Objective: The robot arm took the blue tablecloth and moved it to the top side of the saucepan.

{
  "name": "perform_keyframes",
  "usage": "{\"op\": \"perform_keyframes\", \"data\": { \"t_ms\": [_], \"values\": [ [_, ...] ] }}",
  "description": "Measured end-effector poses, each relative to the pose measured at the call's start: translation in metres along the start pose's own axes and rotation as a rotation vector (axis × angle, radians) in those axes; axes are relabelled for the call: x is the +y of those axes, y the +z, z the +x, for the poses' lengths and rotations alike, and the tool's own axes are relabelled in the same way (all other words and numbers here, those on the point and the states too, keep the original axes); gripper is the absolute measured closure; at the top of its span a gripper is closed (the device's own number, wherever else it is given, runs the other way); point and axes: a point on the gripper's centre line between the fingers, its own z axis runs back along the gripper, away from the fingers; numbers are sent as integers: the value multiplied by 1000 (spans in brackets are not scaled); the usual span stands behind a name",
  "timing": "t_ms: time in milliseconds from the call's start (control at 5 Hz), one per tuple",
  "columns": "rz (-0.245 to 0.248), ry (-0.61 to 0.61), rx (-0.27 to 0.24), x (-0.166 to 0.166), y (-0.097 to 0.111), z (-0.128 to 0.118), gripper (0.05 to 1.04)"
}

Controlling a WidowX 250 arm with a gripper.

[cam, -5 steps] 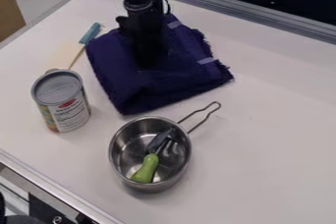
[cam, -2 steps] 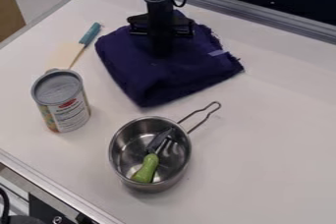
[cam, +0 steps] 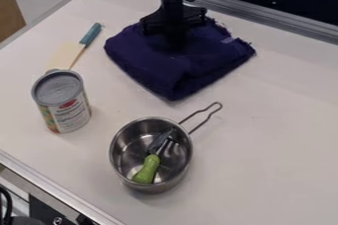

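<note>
The black gripper [cam: 177, 39] hangs down over the upper part of the dark blue cloth [cam: 175, 66], its lower end against the fabric; its fingertips are lost against the dark cloth. Folded and bulky, the cloth lies on the white table above the saucepan, a bare strip of table between them. The metal saucepan [cam: 121, 152] stands at the lower centre with its wire handle toward the upper right. Inside it lies a utensil with a green handle [cam: 147, 169].
A can [cam: 63, 101] stands left of the saucepan. Above it lies a spatula with a teal handle [cam: 91, 34]. A metal rail [cam: 264, 19] runs along the table's far edge.
The gripper and the blue cloth have shifted together to the right and slightly toward the far edge. The saucepan, can and spatula have kept their places.
</note>
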Motion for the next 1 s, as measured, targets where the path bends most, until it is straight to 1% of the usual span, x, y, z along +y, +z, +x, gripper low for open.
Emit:
{"op": "perform_keyframes", "data": {
  "t_ms": [200, 400, 600, 800, 1000],
  "values": [
    [3, 27, -17, -10, -1, -9, 1031],
    [1, 23, -14, -24, 0, -30, 1031],
    [2, 35, -11, -28, -1, -35, 1031],
    [18, 127, -1, -40, 1, -45, 1031],
    [39, 154, -4, -50, 1, -48, 1031]
  ]
}}
